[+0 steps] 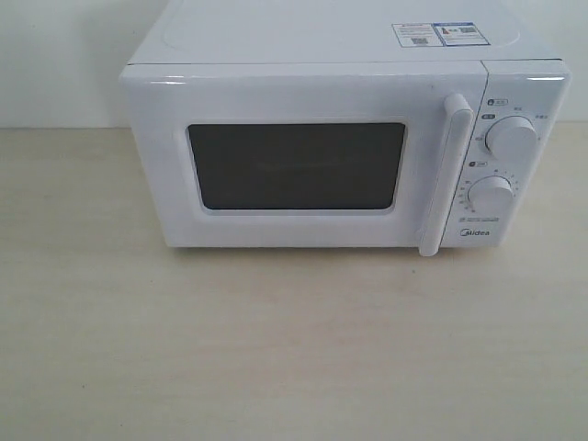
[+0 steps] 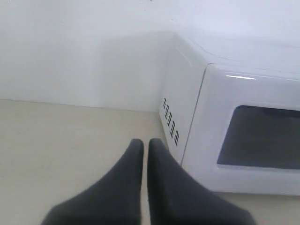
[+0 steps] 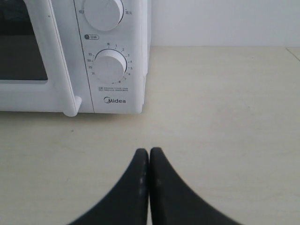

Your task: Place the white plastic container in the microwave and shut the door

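Observation:
The white microwave (image 1: 317, 41) stands at the back of the table with its door (image 1: 303, 96) shut, dark window (image 1: 296, 165) facing me, and its bar handle (image 1: 443, 175) on the right. The white plastic container is out of view. My left gripper (image 2: 146, 143) is shut with nothing in it, high over the table off the microwave's (image 2: 185, 93) vented left side. The right gripper (image 3: 149, 152) is shut and empty, in front of the microwave's (image 3: 136, 70) dial panel. Neither gripper shows in the exterior view.
Two round dials (image 1: 511, 138) (image 1: 490, 195) sit right of the handle. A white wall (image 2: 70, 51) runs behind the light wooden table (image 1: 276, 349). Stickers (image 1: 434, 34) lie on the microwave's top.

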Motion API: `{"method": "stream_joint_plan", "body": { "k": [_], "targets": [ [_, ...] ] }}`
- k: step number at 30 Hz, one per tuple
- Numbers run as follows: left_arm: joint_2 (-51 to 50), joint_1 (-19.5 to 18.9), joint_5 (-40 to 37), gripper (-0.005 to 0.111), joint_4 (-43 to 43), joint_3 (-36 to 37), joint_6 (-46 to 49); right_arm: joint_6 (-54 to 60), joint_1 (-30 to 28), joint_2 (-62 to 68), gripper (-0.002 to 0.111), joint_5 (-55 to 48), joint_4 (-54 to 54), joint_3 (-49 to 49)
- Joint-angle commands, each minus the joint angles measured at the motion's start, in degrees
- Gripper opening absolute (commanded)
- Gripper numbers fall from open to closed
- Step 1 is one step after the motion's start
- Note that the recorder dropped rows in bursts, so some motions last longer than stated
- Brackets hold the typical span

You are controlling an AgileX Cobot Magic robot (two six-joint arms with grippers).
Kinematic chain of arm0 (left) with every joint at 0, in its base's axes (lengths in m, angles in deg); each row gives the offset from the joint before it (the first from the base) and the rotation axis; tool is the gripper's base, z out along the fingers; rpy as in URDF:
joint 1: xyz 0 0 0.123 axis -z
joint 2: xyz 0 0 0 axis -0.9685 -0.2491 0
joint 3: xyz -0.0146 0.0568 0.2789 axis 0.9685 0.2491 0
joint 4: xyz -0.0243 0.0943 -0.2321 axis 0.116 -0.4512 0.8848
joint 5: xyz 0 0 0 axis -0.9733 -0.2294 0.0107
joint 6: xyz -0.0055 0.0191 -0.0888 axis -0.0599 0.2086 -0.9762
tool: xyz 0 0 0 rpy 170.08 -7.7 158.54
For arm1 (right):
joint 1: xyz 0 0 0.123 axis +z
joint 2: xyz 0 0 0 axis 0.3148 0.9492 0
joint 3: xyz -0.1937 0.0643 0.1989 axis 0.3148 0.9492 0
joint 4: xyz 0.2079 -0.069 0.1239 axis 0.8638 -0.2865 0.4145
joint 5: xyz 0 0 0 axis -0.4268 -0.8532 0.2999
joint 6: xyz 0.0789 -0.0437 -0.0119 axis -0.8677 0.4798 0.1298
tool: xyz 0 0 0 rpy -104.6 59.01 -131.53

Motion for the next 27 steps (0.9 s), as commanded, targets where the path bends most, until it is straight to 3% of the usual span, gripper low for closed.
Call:
{"method": "stream_joint_plan", "body": {
  "k": [1, 3, 4, 10, 19, 27],
  "targets": [
    [3.35, -4.42, 12.36, 0.004, 0.58, 8.88, -0.35, 0.04, -0.35, -0.31, 0.0, 0.22, -0.13, -0.03],
    [4.57, -5.11, 15.97, 0.004, 0.58, 11.03, -0.35, 0.14, -0.35, -0.31, 0.0, 0.22, -0.13, -0.03],
    [4.68, -5.11, 11.56, 0.004, 0.58, 11.03, -0.48, 0.14, -0.35, -0.31, 0.0, 0.22, -0.13, -0.03],
    [4.68, -5.11, 4.18, 0.004, 0.58, 11.03, -0.04, 0.03, -0.35, -0.31, 0.0, 0.22, -0.13, -0.03],
    [5.65, -5.11, -0.25, 0.004, -1.57, 11.03, 13.64, 0.03, -0.35, -0.31, 0.0, 0.22, -0.13, -0.03],
    [7.07, -5.11, -3.56, 0.004, 12.56, 11.03, 13.92, 0.08, -0.35, -0.31, 0.0, 0.68, -0.13, -0.03]
  ]
}}
